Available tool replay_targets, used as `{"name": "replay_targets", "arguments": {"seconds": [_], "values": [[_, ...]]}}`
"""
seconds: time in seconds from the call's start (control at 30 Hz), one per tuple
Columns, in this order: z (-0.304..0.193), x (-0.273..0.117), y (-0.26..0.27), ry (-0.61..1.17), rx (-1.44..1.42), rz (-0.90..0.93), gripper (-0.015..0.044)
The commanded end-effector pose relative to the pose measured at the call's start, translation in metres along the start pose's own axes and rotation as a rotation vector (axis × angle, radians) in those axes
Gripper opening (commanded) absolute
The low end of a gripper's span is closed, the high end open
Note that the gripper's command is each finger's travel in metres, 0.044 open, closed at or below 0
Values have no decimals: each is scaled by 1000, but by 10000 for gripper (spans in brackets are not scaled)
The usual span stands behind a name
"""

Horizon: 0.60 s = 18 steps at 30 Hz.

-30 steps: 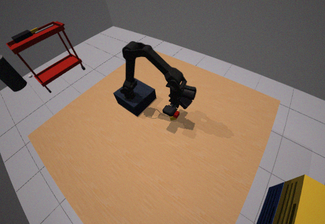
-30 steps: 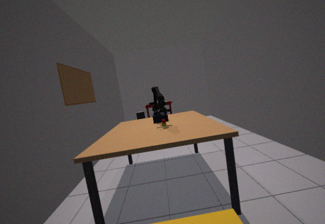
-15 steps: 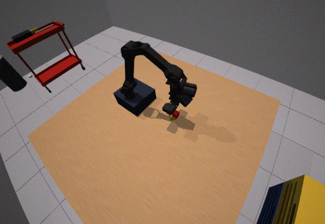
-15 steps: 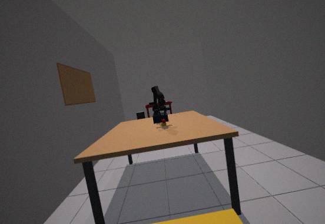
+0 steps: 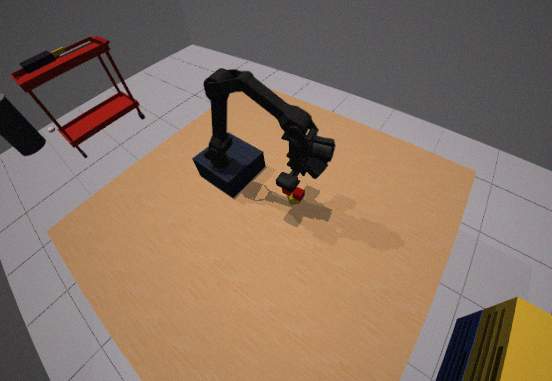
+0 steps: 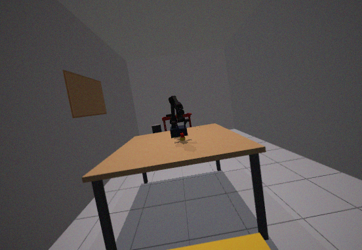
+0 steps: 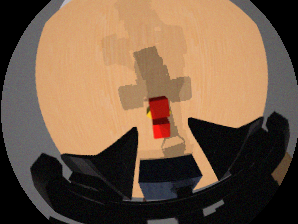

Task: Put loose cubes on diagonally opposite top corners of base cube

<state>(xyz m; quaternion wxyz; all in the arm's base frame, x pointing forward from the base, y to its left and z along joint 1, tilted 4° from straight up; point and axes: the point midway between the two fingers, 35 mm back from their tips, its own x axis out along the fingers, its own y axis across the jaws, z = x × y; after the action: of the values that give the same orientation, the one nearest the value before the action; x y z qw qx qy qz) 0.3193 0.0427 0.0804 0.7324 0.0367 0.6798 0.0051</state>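
Observation:
The yellow base cube (image 5: 293,200) (image 6: 182,139) (image 7: 149,114) stands on the table, mostly covered from above; a small yellow corner shows on the left side in the wrist view. One red cube (image 5: 298,194) (image 7: 159,108) sits on top of it, on the side away from the arm's base. The other red cube (image 5: 286,191) (image 7: 161,130) sits on the side nearer the arm's base, partly hidden by a finger in the top view. Both look about level; a gap between them cannot be made out. My gripper (image 5: 302,175) (image 7: 163,125) is open and empty above the cubes, fingers clear of both.
The arm's dark blue base block (image 5: 235,167) (image 7: 170,170) stands on the wooden table (image 5: 225,277) (image 6: 164,155) behind the cubes. A red cart (image 5: 100,117) stands on the floor beyond the table. A yellow and blue object (image 5: 525,342) is at the lower right of the top view.

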Motion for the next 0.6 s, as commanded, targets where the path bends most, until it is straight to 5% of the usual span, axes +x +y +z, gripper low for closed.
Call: {"name": "replay_targets", "arguments": {"seconds": [0.0, 0.23, 0.57], "values": [[-11, 0, 33, 3, -7, 2, 400], [-57, -2, 115, 7, -6, 11, 400], [-59, -2, 117, 7, -6, 12, 400]]}}
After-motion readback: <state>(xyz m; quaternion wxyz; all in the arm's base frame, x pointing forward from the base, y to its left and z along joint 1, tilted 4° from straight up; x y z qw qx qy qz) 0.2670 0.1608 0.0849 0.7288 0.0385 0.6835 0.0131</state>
